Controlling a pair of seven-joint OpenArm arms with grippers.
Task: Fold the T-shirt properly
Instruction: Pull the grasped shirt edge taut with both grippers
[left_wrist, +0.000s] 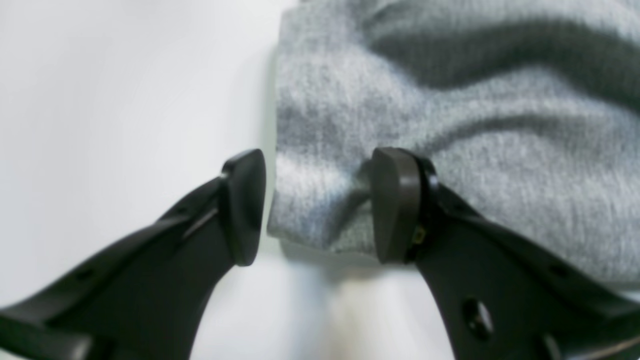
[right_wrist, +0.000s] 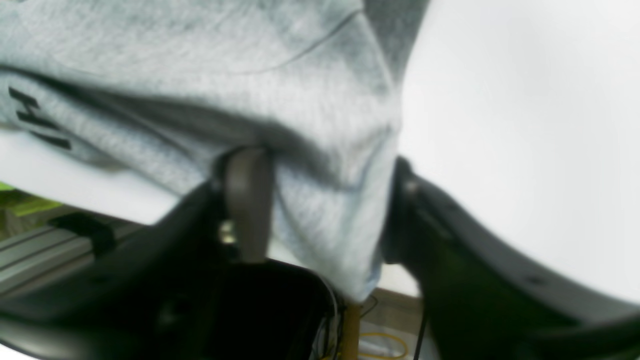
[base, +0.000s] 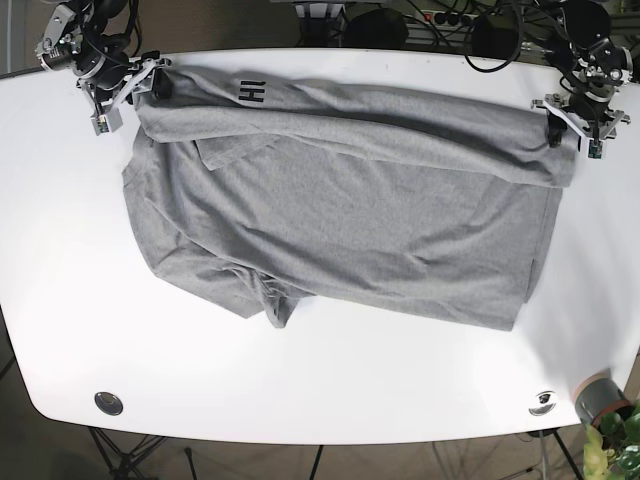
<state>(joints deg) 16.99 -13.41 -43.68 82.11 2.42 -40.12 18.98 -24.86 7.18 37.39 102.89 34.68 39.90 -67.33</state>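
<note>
Grey cotton T-shirt (base: 340, 240) is straddled at 10 and 2 o'clock by spread right gripper (right_wrist: 325, 210) and left gripper (left_wrist: 317, 207), folded edge between them.

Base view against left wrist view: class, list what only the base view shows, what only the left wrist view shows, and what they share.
Only the base view shows the whole grey T-shirt spread on the white table, its black lettering, the right gripper at the far corner, and a small pot. Only the left wrist view shows the left gripper close up, jaws apart, one pad pressing the cloth, the other just off its edge. Both show grey fabric, white table and the left gripper.
</note>
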